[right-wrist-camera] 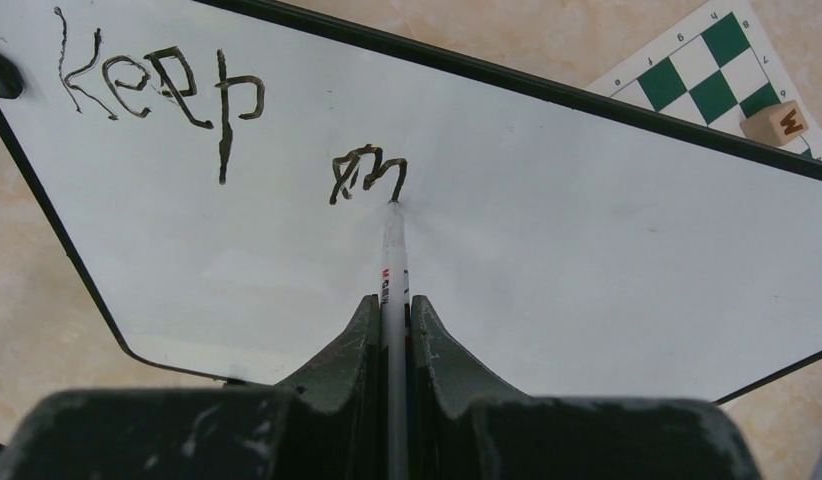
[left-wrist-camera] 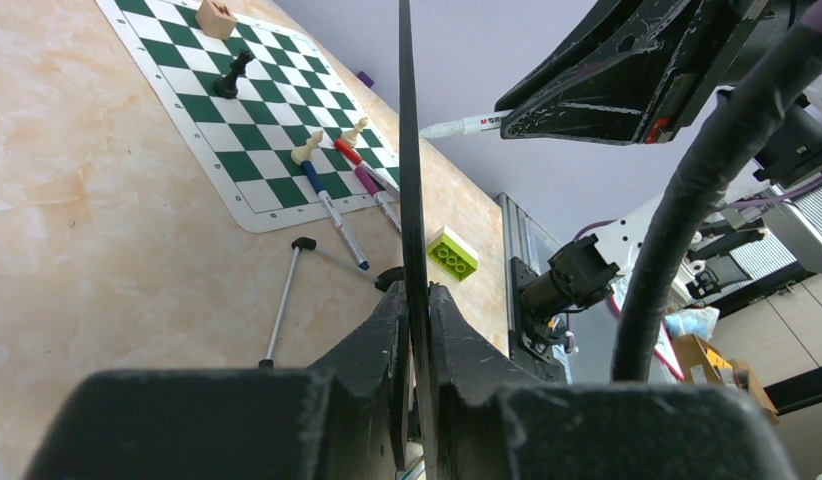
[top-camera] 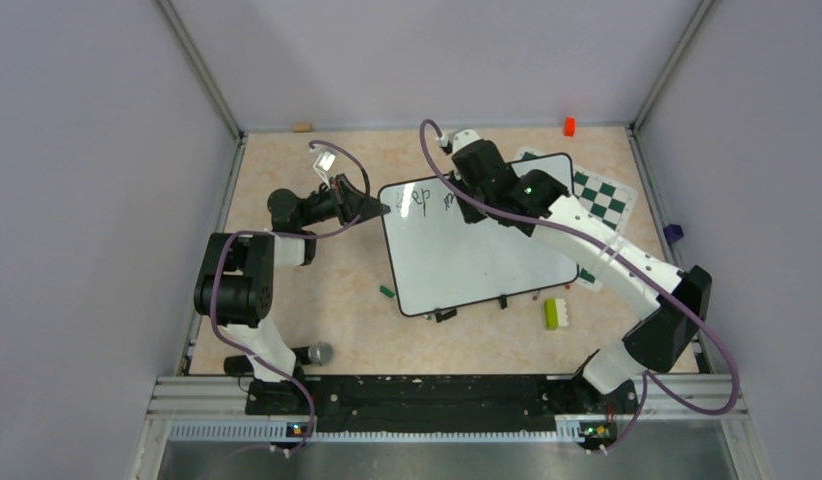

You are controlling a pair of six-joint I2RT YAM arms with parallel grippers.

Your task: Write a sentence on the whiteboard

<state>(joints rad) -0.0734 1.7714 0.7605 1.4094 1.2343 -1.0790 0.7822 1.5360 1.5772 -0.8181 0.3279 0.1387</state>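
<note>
R jaws pinch marker [right-wrist-camera: 392,255], L jaws clamp whiteboard [right-wrist-camera: 587,260] rim, so hold board steady, tip pressure light & strokes small so sentence [right-wrist-camera: 157,95] reads clean.

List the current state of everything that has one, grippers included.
left gripper: shut on the whiteboard rim.
right gripper: shut on the marker.
whiteboard: held by its rim, partly written on.
sentence: unfinished, "Keep" plus an "m" written.
marker: tip touching the whiteboard.
</note>
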